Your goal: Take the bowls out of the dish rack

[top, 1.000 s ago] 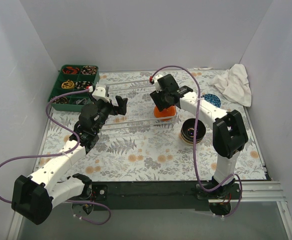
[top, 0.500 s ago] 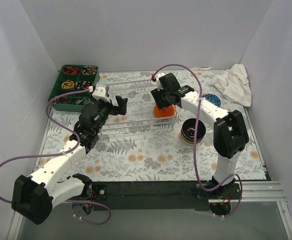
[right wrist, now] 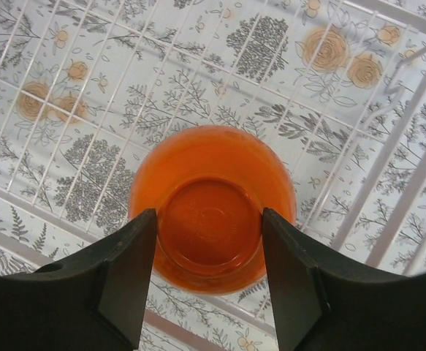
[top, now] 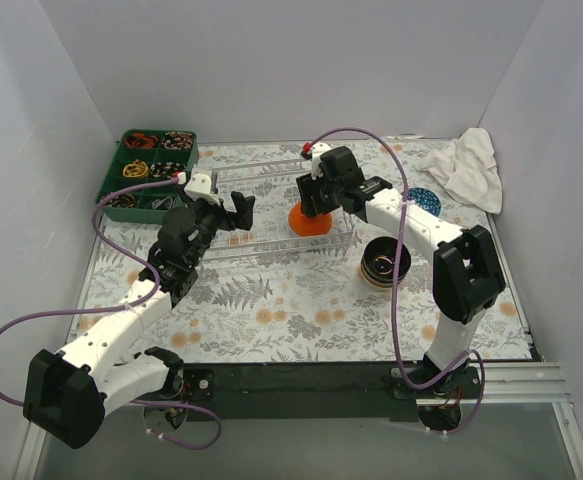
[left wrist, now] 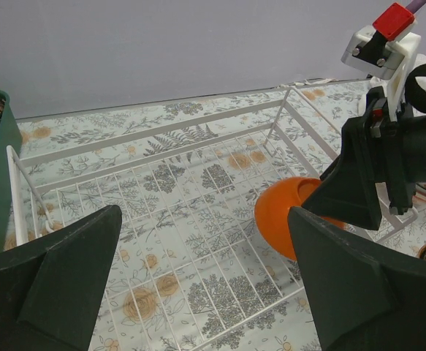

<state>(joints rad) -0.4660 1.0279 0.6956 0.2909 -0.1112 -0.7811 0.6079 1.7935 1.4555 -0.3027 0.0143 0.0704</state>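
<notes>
An orange bowl point(top: 309, 219) is upside down over the right end of the white wire dish rack point(top: 271, 246). My right gripper point(top: 318, 203) is shut on its foot ring; in the right wrist view the fingers point(right wrist: 125, 270) clamp both sides of the orange bowl point(right wrist: 211, 205). My left gripper point(top: 233, 213) is open and empty above the rack's left half. The left wrist view shows the rack floor point(left wrist: 161, 212) bare, apart from the orange bowl point(left wrist: 282, 212) at its right end. A stack of bowls point(top: 384, 262), dark brown on top, stands right of the rack. A blue-inside bowl point(top: 423, 200) sits behind it.
A green compartment tray point(top: 149, 172) of small items stands at the back left, close to the rack's left end. A crumpled white cloth point(top: 468, 165) lies at the back right. The floral table cover point(top: 291, 310) stretches in front of the rack.
My right gripper has moved left with the orange bowl, carrying it from the rack's right end toward the middle. The left arm has not moved.
</notes>
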